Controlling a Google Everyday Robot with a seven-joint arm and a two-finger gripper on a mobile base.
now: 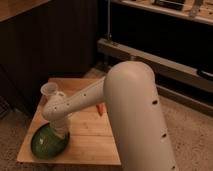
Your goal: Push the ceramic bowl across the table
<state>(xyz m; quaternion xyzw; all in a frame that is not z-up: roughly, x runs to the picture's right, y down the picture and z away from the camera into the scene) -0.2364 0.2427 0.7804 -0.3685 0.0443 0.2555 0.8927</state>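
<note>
The dark-green ceramic bowl [46,143] sits at the near left corner of the light wooden table [90,135], close to the front edge. My white arm reaches from the right across the table top and bends down at the wrist. The gripper [61,133] comes down at the bowl's right rim, touching it or just inside it. The arm's last link hides the gripper's tip and part of the bowl.
A small translucent plastic cup [49,90] stands behind the bowl near the table's left back. A small orange object [100,108] lies mid-table, partly behind my arm. Dark cabinets stand behind the table and a metal rail [150,60] runs at the right.
</note>
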